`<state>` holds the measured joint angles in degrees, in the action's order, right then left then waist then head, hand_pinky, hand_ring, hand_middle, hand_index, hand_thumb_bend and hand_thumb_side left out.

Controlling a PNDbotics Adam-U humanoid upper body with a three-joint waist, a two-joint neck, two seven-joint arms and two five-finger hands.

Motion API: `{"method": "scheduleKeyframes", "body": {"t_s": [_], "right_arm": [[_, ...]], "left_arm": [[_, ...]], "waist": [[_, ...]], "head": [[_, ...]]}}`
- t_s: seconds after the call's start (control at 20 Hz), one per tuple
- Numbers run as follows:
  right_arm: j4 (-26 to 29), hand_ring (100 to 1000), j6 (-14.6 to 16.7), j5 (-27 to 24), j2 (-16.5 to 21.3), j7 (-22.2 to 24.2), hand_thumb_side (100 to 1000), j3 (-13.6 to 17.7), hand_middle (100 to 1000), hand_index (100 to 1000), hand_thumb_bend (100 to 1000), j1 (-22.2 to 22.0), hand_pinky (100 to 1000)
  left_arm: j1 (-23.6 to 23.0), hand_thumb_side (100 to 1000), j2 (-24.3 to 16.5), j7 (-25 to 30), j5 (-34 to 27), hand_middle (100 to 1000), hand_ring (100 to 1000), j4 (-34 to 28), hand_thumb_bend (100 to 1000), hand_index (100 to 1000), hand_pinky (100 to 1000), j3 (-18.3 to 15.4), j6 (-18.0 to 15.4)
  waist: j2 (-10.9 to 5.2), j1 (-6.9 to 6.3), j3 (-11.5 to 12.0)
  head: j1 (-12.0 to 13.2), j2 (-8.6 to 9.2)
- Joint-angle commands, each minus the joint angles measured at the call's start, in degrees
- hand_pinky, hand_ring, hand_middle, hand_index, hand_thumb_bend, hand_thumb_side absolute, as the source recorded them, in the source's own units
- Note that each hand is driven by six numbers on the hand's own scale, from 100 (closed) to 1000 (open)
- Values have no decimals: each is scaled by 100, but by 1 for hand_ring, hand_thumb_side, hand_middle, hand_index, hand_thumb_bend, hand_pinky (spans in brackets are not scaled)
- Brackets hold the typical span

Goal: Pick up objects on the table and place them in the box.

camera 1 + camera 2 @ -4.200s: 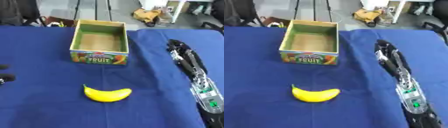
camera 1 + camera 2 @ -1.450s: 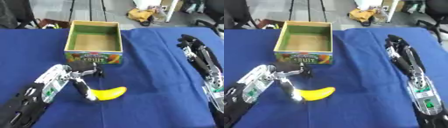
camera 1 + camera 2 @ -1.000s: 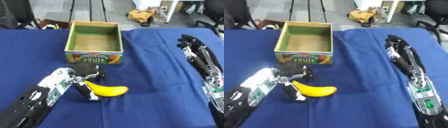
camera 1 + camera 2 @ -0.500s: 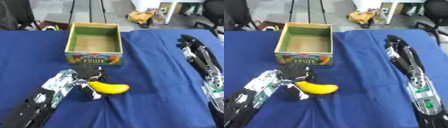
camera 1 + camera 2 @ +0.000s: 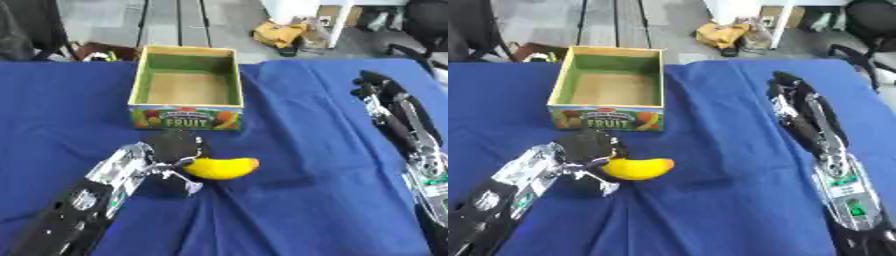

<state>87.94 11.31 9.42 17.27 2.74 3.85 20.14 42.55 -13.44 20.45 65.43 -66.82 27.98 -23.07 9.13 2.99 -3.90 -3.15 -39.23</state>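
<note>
A yellow banana (image 5: 222, 168) is held on the blue cloth, a short way in front of the fruit box (image 5: 186, 118). My left hand (image 5: 172, 148) comes in from the lower left with its fingers and thumb curled round the banana's left end. The box is open at the top, green inside with a brown floor, and nothing shows in it. My right hand (image 5: 788, 89) is held above the right side of the table with its fingers stretched out towards the far edge, holding nothing.
A blue cloth (image 5: 289, 150) covers the whole table and wrinkles under the banana. Beyond the far edge are a grey floor, dark chair legs and some clutter (image 5: 282, 34).
My left arm came in from the lower left and closed on the banana. The right arm has barely moved.
</note>
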Motion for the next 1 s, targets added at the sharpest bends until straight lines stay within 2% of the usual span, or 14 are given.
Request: {"method": "scheduleKeyframes", "body": {"t_s": [0.05,0.55,1.0], "right_arm": [[57,765,11,-3,112,-1,725,43,775,889,100,44,842],[40,766,12,5,132,-4,728,53,775,890,100,27,843],[26,767,19,5,129,-5,728,56,775,889,100,12,843]], "left_arm": [[-5,438,-346,215,-197,506,516,8,354,667,566,-26,48],[67,448,-804,571,-983,502,511,-632,329,663,563,-223,408],[50,452,-921,450,-1183,499,505,-981,308,660,559,-567,787]], "waist": [[-60,3,2],[-85,-10,2],[-89,7,-14]], "head": [[-19,-15],[-32,-12],[-53,-5]]}}
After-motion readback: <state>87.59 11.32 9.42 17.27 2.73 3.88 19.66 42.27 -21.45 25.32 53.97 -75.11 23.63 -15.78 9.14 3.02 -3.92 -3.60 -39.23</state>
